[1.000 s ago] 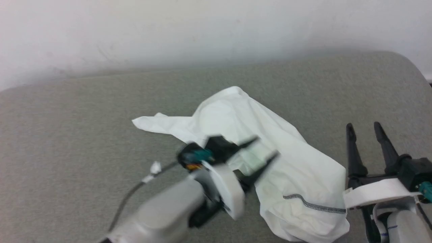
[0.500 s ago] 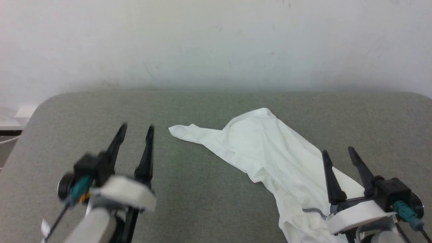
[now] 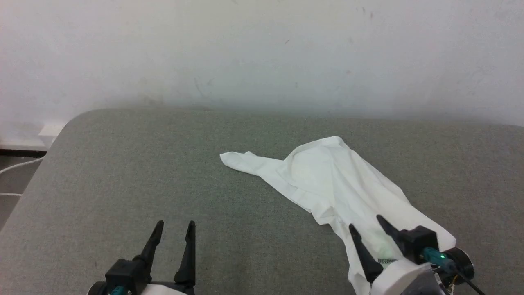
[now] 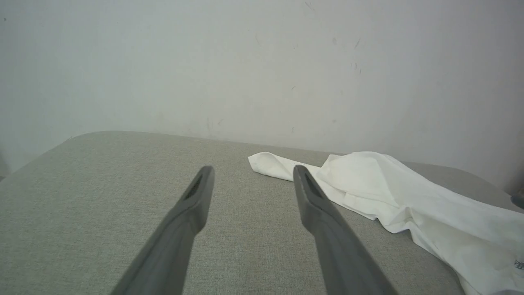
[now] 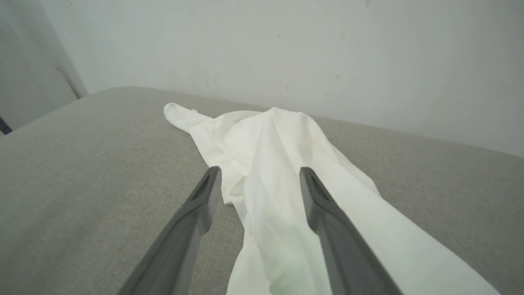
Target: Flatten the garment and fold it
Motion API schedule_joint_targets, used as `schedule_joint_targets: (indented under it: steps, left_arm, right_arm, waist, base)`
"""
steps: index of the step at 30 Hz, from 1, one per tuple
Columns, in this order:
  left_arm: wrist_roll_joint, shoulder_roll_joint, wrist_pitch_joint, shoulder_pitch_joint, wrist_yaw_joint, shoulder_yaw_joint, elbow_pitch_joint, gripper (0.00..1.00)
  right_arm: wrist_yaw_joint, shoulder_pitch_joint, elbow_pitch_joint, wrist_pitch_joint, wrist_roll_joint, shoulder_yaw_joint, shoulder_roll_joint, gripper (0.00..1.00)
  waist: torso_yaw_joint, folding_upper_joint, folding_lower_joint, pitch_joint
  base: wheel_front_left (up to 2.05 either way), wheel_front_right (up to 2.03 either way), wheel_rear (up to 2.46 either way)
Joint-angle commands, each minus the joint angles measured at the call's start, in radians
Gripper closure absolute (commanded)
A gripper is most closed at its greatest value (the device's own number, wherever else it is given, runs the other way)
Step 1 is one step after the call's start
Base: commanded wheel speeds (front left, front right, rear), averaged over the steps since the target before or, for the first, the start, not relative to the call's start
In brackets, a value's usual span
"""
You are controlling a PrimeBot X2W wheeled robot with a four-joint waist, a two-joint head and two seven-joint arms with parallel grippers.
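Garment (image 3: pixel 335 180), white thin-fabric top, lies bunched diagonally centre-right of head view on grey padded table (image 3: pixel 123 172), unflattened. Left gripper (image 3: pixel 175 224) has withdrawn from it to lower left, jaws wide, empty. Right gripper (image 3: pixel 365 222) lower right over garment's near end, jaws wide, empty. Fresh grasp likely needed.

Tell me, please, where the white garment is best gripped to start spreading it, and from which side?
Probably the narrow sleeve-like tip of the garment: it juts out alone toward the robot's left, lying thin on the grey surface, while the rest is bunched. The open left gripper could come in from the left, pinching it from above.
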Motion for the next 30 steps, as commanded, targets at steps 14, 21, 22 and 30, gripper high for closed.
schedule_joint_targets:
  steps: [14,21,22,30]
  left_arm:
    - [0.121,-0.124,-0.004,-0.042,-0.128,0.041,0.094,0.0]
    - [0.153,-0.16,-0.004,-0.051,-0.158,0.077,0.114,0.0]
    - [0.156,-0.163,-0.005,-0.05,-0.162,0.084,0.116,0.0]
    - [0.18,-0.183,-0.005,-0.046,-0.183,0.128,0.116,0.0]
  right_arm:
    - [-0.002,-0.141,-0.01,0.702,-0.005,0.114,-0.167,0.0]
    - [-0.002,-0.146,0.015,0.698,0.008,0.082,-0.158,1.0]
    - [-0.002,-0.149,0.005,0.688,0.016,0.069,-0.152,1.0]
    - [-0.002,-0.151,-0.147,0.663,0.126,-0.096,-0.096,1.0]
  waist:
    - [0.1,0.0,0.0001,0.058]
    - [0.102,0.0,0.0001,0.075]
    - [0.094,0.0,0.0001,0.075]
    - [0.0,0.0,0.0001,0.065]
  base:
    - [0.0,0.0,0.0]
    - [0.0,0.0,0.0]
    - [0.0,0.0,0.0]
    - [0.0,0.0,0.0]
